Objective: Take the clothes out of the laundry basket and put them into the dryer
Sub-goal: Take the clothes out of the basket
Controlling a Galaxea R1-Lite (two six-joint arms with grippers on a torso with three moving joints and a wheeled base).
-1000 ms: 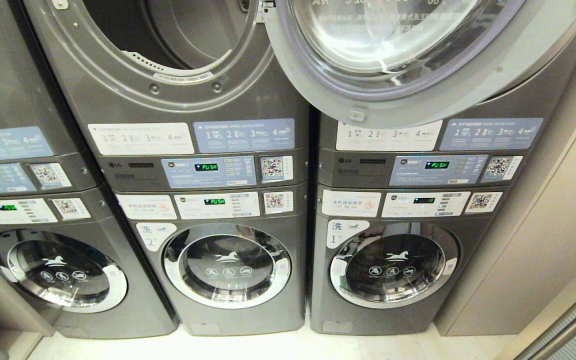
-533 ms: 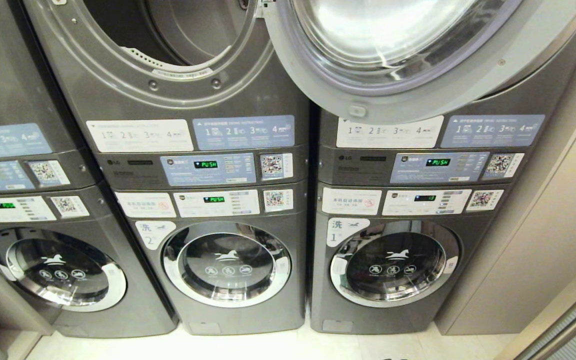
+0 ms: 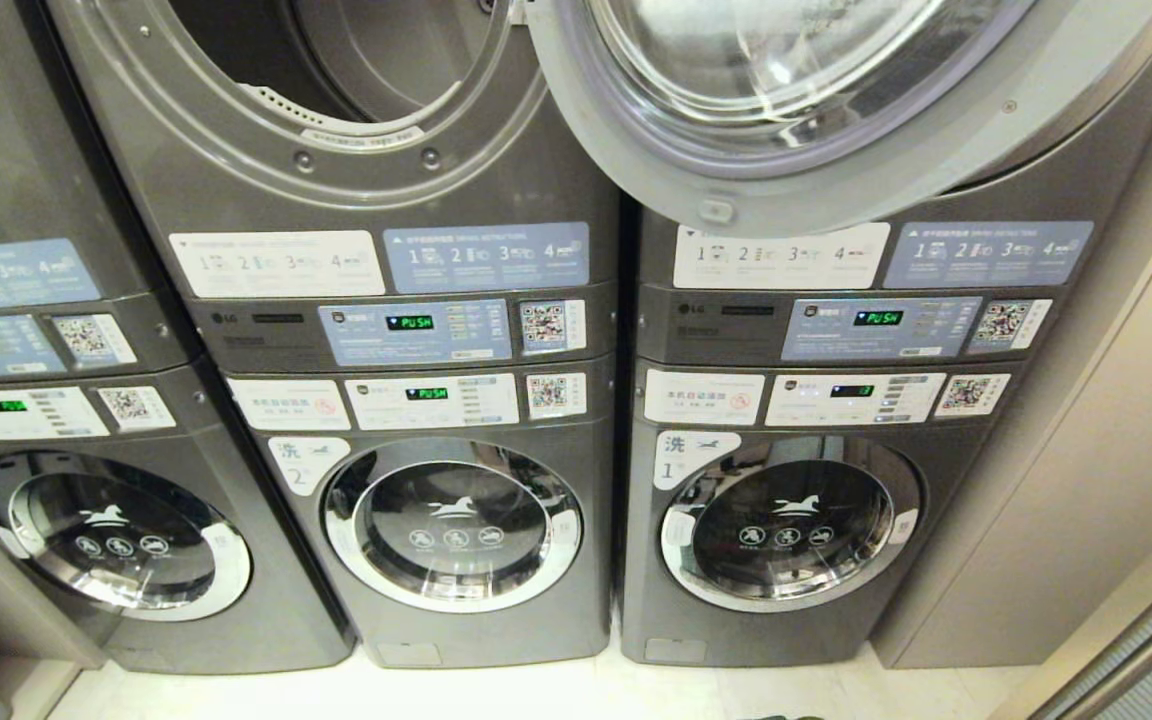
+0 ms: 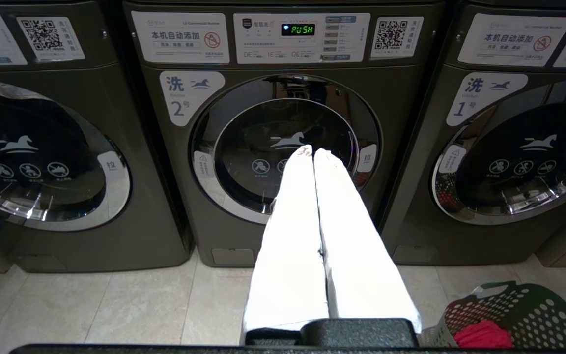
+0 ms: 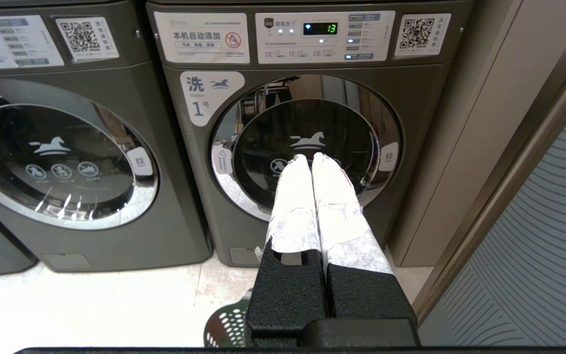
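Note:
The dark green laundry basket [image 4: 519, 309] stands on the floor before the machines, with red clothes [image 4: 482, 335] inside it. A part of the basket's rim [image 5: 226, 324] also shows in the right wrist view. The dryer [image 3: 236, 170] is the upper middle machine; its round door [image 3: 786, 70] hangs open to the right. My left gripper [image 4: 312, 151] is shut and empty, pointing at washer 2 [image 4: 288, 147]. My right gripper [image 5: 310, 158] is shut and empty too, pointing at washer 1 [image 5: 307, 142]. Neither arm shows in the head view.
Three stacks of grey machines fill the wall, with a third washer [image 3: 116, 540] at the left. A beige panel [image 3: 1086, 450] and a ribbed sliding door [image 5: 548, 236] close off the right side. Pale floor tiles [image 4: 116, 305] run in front of the machines.
The whole head picture has slid a little upward, so the camera has moved. Nothing in the scene itself has shifted.

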